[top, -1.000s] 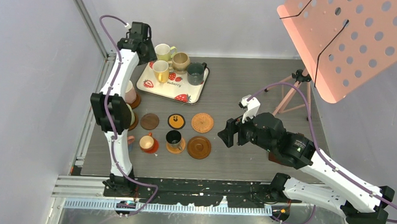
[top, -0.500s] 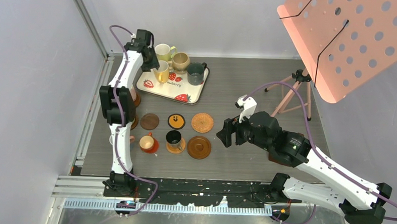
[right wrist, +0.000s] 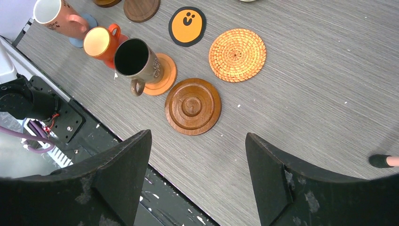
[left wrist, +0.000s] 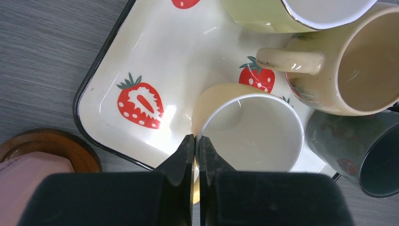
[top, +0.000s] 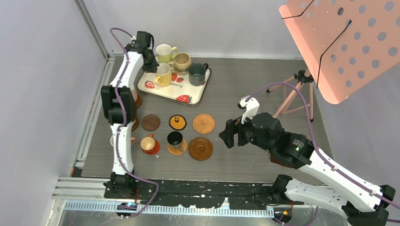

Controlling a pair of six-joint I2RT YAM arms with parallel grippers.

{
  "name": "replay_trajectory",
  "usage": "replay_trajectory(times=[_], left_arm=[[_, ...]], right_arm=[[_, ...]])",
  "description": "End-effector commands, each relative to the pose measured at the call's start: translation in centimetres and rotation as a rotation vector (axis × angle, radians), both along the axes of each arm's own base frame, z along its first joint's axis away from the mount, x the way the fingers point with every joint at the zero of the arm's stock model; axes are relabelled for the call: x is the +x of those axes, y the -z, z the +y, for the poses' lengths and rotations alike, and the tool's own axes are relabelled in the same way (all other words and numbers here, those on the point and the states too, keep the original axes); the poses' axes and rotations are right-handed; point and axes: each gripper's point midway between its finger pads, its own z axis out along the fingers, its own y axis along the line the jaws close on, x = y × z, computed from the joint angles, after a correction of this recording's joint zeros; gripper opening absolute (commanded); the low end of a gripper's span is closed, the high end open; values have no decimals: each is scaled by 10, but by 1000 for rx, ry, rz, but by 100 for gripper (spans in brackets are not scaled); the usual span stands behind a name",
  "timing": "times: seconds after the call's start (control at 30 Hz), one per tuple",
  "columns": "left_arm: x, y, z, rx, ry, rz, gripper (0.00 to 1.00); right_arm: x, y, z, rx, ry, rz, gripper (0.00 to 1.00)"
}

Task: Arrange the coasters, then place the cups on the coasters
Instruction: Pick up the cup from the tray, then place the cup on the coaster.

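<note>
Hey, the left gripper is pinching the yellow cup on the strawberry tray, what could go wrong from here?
1. The left gripper holds the yellow cup only by a thin pinch on its rim, so it may tilt or slip out when lifted.
2. The tan cup and dark teal cup stand close beside it on the tray; a swinging cup might knock them.

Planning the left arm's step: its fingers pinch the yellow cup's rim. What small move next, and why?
Probably lift the yellow cup straight up: the left fingers grip its rim, and the tan cup and teal cup crowd it on the tray.
</note>
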Motion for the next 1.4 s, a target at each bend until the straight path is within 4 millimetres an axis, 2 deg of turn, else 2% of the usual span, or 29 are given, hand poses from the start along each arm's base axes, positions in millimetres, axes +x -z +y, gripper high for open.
replay_trajectory(times=[0.0, 0.17, 0.33, 0.47, 0.67, 0.83, 1.07, 1.13, 1.37], left_arm=[[-2, -72, 3, -12, 7, -146, 0], [-17, -110, 2, -18, 16, -210, 0], [-45, -125, 4, -20, 12, -208, 0], [-81, -117, 5, -17, 5, -165, 0], [-137, -92, 6, -51, -17, -161, 0], [-171, -74, 6, -72, -25, -139, 0], [-195, -66, 14, -89, -45, -166, 0], [-199, -62, 11, -114, -35, -168, 0], [-212, -49, 23, -99, -57, -138, 0]], right_arm=[[3, -13, -1, 31, 13, -39, 80], [2, -14, -4, 39, 21, -42, 80], [0, -16, -10, 53, 42, -49, 80], [-1, -12, -16, 55, 56, -46, 80], [-6, -14, -20, 83, 57, -45, 80], [-10, -23, -23, 103, 51, -54, 80], [-17, -25, -29, 132, 50, -49, 80], [-19, -25, -31, 144, 53, -50, 80], [-23, -27, -35, 158, 48, -50, 80]])
